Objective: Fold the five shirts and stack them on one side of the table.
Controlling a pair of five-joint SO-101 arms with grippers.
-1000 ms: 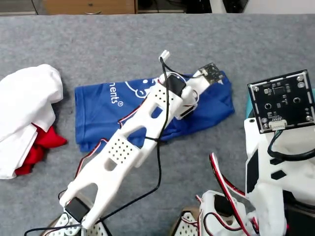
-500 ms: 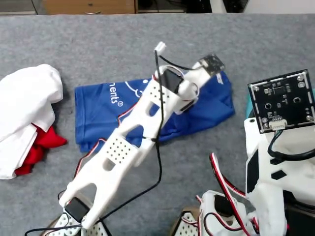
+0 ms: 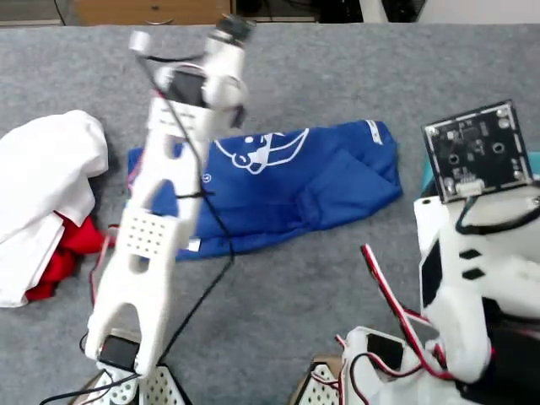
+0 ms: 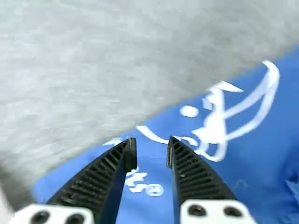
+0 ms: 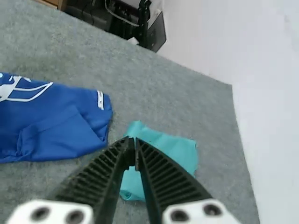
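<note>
Four shirts lie on the grey, felt-like bench [image 3: 354, 76]: a creased blue shirt [image 3: 287, 186] with white print in the middle, a puffy white shirt [image 3: 42, 177] heaped over a red shirt [image 3: 76, 240] at one side, and a flat teal shirt [image 5: 161, 151]. The left gripper [image 4: 150, 142] hangs over the blue print, its ribbed fingers slightly parted and empty. The right gripper [image 5: 132, 140] hangs above the teal shirt, fingers pressed together and empty.

No text can be read. A white line graphic [image 3: 261, 150] is printed on the blue shirt [image 3: 321, 181], which lies mid-table toward the far edge; no letters are made out in it. White lettering [image 4: 142, 185] is noted beside the graphic in the left wrist view, smeared and unreadable. A small white tag [image 3: 369, 127] is seen at the shirt's far right corner, its print too small. Markings on the circuit board [image 3: 477, 153], carried on the arm near the table's right edge, are too fine to be read.
</note>
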